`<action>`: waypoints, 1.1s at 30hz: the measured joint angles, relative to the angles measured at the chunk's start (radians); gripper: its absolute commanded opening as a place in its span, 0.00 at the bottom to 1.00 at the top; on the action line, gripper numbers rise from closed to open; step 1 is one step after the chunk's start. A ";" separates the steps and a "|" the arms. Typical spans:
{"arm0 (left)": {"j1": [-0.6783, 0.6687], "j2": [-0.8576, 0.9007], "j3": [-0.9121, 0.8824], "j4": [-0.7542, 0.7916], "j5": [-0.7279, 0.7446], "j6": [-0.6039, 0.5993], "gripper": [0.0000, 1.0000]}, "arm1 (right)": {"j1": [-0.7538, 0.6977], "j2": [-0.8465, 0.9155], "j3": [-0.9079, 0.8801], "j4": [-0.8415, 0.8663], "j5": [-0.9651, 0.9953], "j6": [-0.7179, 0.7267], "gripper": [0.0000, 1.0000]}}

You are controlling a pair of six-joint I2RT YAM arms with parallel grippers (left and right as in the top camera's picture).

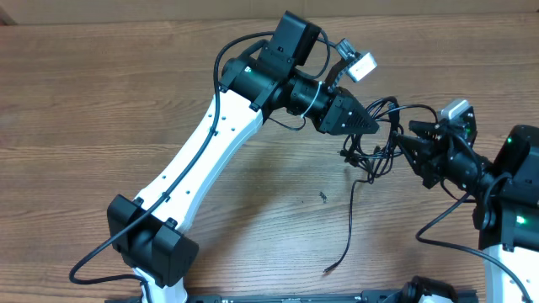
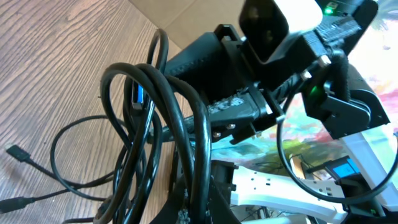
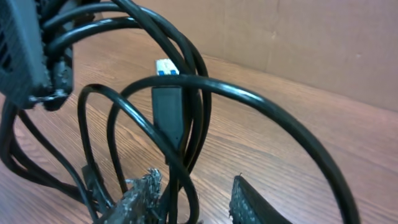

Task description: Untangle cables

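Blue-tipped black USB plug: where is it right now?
In the right wrist view, the blue-tipped black USB plug stands upright, left of centre, inside the loops of thin black cables, just above the right hand.

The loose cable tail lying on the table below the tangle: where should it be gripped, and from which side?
Grip the cable tail on its straight stretch short of the plug end, coming straight down from above. There it lies flat and alone on the table, apart from the tangle, with bare wood either side.
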 measured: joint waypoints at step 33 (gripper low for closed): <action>-0.013 0.000 0.000 -0.039 -0.700 -0.306 0.04 | 0.000 -0.246 0.000 -0.011 -0.030 0.084 0.04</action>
